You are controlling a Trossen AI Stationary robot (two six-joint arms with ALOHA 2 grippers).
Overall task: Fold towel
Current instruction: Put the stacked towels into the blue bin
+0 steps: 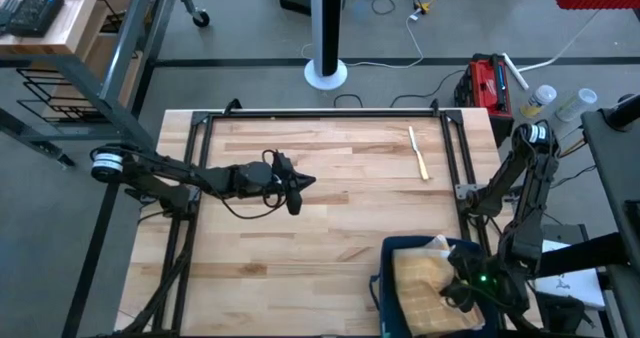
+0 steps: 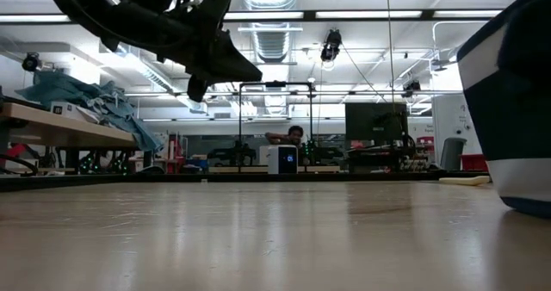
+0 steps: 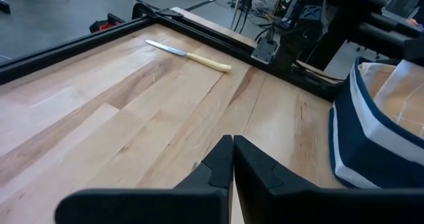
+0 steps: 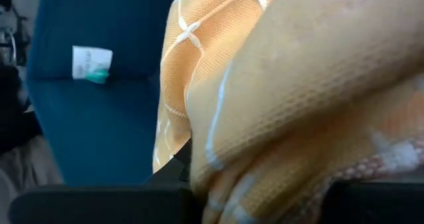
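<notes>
A yellow towel (image 1: pixel 425 283) with a white grid pattern lies bunched in a dark blue basket (image 1: pixel 386 278) at the table's near right corner. My right gripper (image 1: pixel 462 286) reaches down into the basket at the towel's right side and is shut on the towel, which fills the right wrist view (image 4: pixel 298 85) and hides the fingers. My left gripper (image 1: pixel 295 198) hangs shut above the bare middle of the table, pointing toward the right edge, with nothing in it (image 3: pixel 232 151). My right gripper has a bunched-up part of the towel (image 4: pixel 218 177), several layers puckered together where they meet the gripper. It comes at the towel slanting down from above. The cloth itself covers the fingers, so the exact hold cannot be told. The towel rests in the basket.
A knife with a pale handle (image 1: pixel 418 153) lies near the table's far right corner. A black frame (image 1: pixel 320 115) runs along the far and side edges. The wooden tabletop (image 1: pixel 330 248) between the left gripper and the basket is bare.
</notes>
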